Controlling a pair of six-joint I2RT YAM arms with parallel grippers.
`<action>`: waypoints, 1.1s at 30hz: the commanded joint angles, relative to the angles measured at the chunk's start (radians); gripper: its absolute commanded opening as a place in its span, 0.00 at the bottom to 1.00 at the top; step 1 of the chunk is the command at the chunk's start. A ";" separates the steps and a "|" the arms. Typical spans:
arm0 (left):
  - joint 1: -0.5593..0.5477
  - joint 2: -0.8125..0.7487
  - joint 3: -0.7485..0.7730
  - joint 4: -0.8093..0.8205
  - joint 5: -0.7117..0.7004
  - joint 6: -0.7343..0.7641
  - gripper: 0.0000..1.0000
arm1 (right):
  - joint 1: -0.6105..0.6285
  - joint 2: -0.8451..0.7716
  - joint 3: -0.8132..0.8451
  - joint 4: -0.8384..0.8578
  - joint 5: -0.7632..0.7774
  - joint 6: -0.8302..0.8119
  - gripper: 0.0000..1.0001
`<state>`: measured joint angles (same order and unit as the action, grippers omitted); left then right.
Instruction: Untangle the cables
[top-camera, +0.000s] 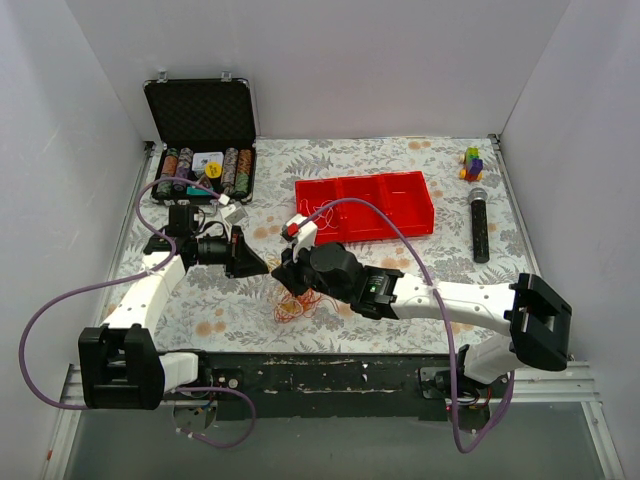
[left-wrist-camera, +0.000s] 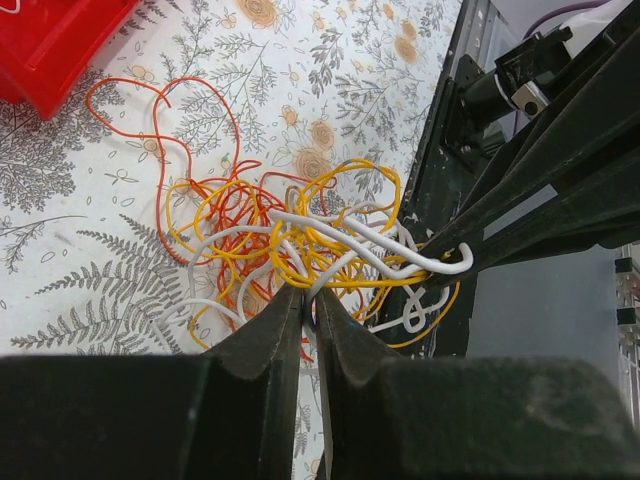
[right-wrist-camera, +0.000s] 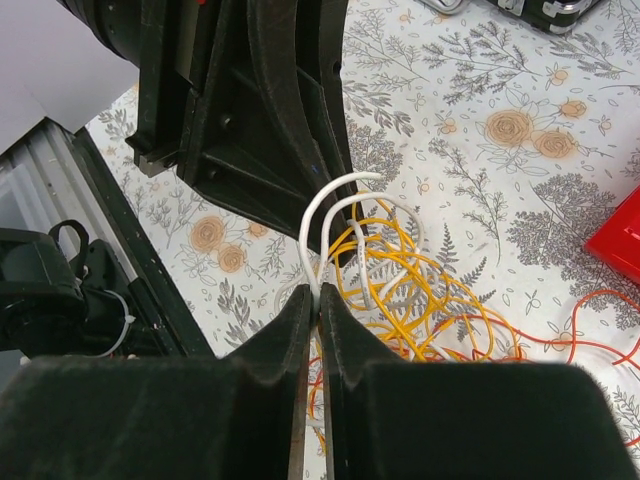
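The cables (top-camera: 298, 306) are a loose tangle of thin red, orange-yellow and white wires on the flowered cloth near the table's front edge. Both grippers meet just above it, tip to tip. My left gripper (top-camera: 262, 266) (left-wrist-camera: 310, 292) is shut on a white cable at the near side of the tangle (left-wrist-camera: 290, 230). My right gripper (top-camera: 288, 274) (right-wrist-camera: 318, 295) is shut on a white cable that loops up from the yellow coils (right-wrist-camera: 420, 290). In the left wrist view the right gripper's fingers (left-wrist-camera: 530, 190) pinch the white loop's end. One red wire (left-wrist-camera: 150, 110) trails toward the tray.
A red compartment tray (top-camera: 400, 200) (left-wrist-camera: 50, 50) (right-wrist-camera: 620, 245) lies behind the tangle, a white wire in its left section. An open black case of poker chips (top-camera: 200, 150) stands at the back left. At the right are a microphone (top-camera: 480, 225) and a small toy (top-camera: 472, 162).
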<state>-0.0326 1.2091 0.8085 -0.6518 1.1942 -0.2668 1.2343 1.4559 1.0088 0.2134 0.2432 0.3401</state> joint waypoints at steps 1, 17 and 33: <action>0.000 -0.036 0.015 -0.031 -0.001 0.041 0.08 | -0.006 0.011 0.048 0.070 0.004 0.017 0.13; -0.001 -0.045 0.026 -0.052 -0.031 0.057 0.04 | -0.009 0.020 0.060 0.080 -0.027 0.027 0.08; -0.001 -0.028 -0.020 0.061 -0.160 -0.021 0.05 | -0.013 -0.117 0.112 0.014 0.074 -0.042 0.01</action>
<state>-0.0330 1.1950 0.8078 -0.6624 1.0931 -0.2535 1.2259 1.4509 1.0466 0.1932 0.2573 0.3401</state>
